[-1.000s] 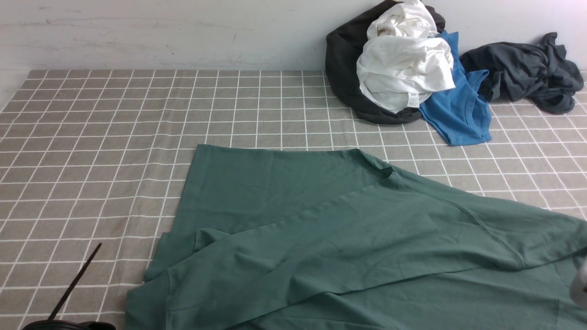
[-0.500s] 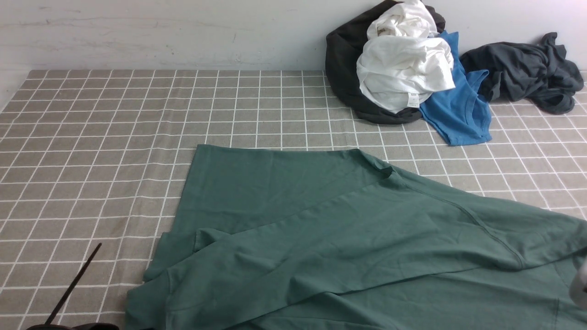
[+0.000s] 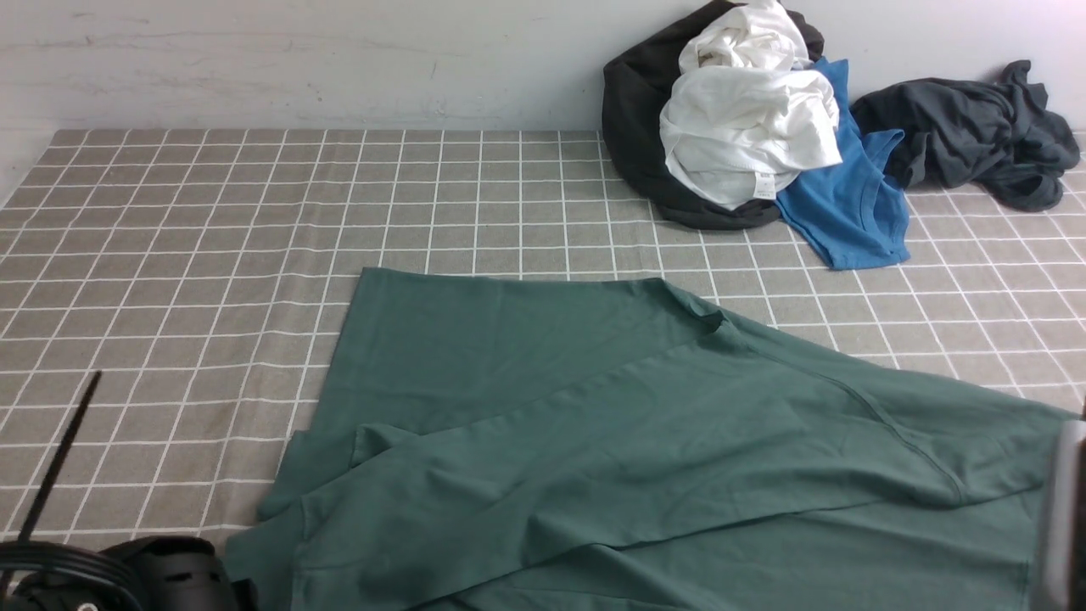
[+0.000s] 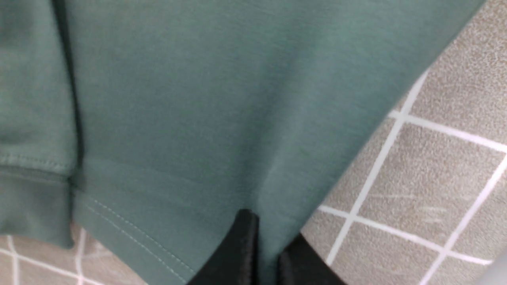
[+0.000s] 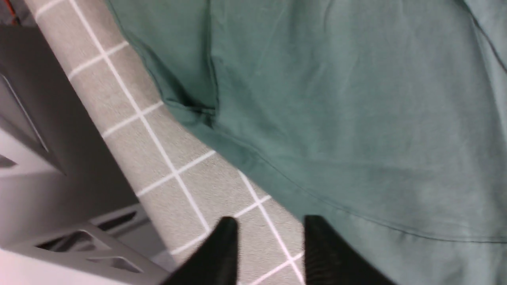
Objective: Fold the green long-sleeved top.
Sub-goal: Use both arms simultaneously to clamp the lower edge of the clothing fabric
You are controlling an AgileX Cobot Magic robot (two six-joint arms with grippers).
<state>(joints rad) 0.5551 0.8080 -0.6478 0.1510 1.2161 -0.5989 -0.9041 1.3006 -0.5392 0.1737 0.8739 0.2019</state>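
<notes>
Green long-sleeved top: sprawled across lower centre and right of front view, on checked tablecloth. Soft jersey, light, limp; likely to sag and drag. Left gripper pinched on hem, a sound hold. Right gripper apart at hem edge, holding nothing.

The left jaws are two glossy black blades, smooth, tapering to rounded tips. The right jaws are black too, but blunter, and one has fine ribbing on its inner face. Back from the left jaws sits a rounded matte-black housing with looped black cables and a thin black rod. Back from the right jaws is a grey casing, too blurred to show detail.
</notes>
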